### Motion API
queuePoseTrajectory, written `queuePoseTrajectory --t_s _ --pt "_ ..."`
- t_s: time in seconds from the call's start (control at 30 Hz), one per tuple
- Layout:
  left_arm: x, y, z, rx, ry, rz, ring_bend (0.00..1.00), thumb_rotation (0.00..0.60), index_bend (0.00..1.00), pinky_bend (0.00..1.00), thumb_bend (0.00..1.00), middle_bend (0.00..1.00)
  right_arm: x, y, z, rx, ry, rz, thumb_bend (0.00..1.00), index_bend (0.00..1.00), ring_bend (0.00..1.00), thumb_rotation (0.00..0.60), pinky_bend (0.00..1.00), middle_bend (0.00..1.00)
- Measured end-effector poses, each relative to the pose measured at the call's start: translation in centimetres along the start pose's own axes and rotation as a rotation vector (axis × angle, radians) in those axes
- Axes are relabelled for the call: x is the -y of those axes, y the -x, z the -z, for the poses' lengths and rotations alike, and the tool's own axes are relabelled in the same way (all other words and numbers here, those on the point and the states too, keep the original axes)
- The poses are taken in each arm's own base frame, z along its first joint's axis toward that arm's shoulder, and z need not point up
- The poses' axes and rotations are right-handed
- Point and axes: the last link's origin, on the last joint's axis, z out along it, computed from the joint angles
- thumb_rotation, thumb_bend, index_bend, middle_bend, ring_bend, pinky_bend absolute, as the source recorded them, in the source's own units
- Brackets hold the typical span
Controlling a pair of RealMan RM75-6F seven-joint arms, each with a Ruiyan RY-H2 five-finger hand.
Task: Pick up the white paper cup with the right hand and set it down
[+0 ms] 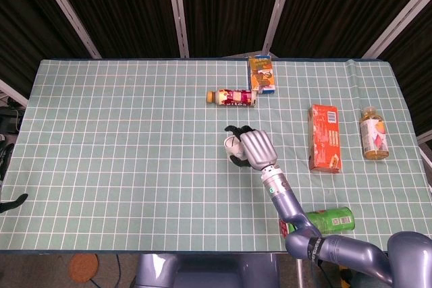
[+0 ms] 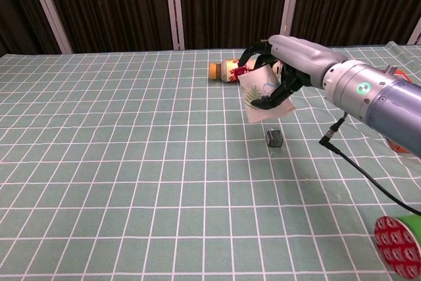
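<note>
My right hand [image 2: 284, 64] holds the white paper cup [image 2: 265, 95] in the air above the table. The cup is tilted, with a faint leaf print on its side, and dark fingers wrap around its rim and lower edge. From the head view the right hand [image 1: 253, 148] covers most of the cup [image 1: 232, 145], which shows only at its left. A small grey cube [image 2: 274, 138] lies on the cloth just below the cup. My left hand shows only at the far left edge of the head view.
A coffee bottle [image 2: 227, 70] lies behind the cup beside a small carton [image 1: 262, 74]. An orange box [image 1: 325, 137] and a juice bottle [image 1: 374, 133] lie to the right. A green can [image 1: 331, 219] with a red lid [image 2: 398, 247] lies near the front edge.
</note>
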Motion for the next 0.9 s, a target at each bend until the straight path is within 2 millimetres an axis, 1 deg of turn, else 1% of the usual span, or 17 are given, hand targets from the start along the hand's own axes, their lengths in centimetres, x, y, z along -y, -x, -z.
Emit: queuePoseTrajectory --t_s 0.13,0.37,0.73,0.9 --pt "0.0 0.1 -0.1 0.003 -0.003 -0.001 0.0 0.6 0.0 0.0 0.0 0.0 -0.1 0.6 -0.6 -0.002 0.018 -0.01 0.22 0.25 0.3 0.6 0.5 0.44" --pt "0.1 0.1 -0.2 0.005 -0.005 -0.001 0.0 0.6 0.0 0.0 0.0 0.0 -0.6 1.2 -1.1 -0.004 0.04 0.004 0.22 0.25 0.3 0.6 0.5 0.44" --pt "0.0 0.1 -0.2 0.003 -0.007 -0.003 0.0 0.6 0.0 0.0 0.0 0.0 -2.2 2.4 -1.0 0.003 0.08 0.019 0.22 0.25 0.29 0.6 0.49 0.44" --pt "0.0 0.1 -0.2 0.005 -0.009 -0.006 0.0 0.6 0.0 0.0 0.0 0.0 -2.5 3.0 -0.9 0.011 0.091 0.021 0.22 0.25 0.29 0.6 0.48 0.44"
